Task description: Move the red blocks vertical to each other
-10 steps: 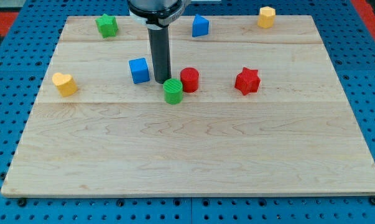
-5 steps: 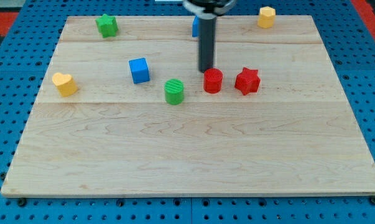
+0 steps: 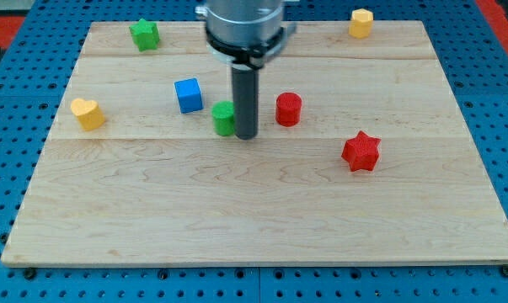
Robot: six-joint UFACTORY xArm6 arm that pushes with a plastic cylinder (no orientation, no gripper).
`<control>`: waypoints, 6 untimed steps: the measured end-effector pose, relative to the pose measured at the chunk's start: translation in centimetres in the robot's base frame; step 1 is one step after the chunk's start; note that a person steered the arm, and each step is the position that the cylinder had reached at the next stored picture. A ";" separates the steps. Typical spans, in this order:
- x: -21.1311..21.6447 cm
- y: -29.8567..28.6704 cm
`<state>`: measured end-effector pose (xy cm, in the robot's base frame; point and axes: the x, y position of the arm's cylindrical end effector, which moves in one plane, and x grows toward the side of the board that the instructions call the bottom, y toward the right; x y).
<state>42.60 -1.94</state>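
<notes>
The red cylinder stands near the board's middle. The red star lies lower and to the view's right of it, well apart. My tip is on the board just right of the green cylinder, which it touches or nearly touches. The tip is left of the red cylinder, with a gap between them, and far left of the red star.
A blue cube sits left of the green cylinder. A yellow heart is at the left edge. A green star is at top left, a yellow block at top right. The wooden board lies on a blue pegboard.
The red star has moved down and to the right, away from the red cylinder. My tip has gone from above the red cylinder to the right side of the green cylinder.
</notes>
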 end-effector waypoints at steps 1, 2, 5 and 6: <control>-1.4 1.0; -2.0 2.4; -2.4 13.2; -2.3 9.2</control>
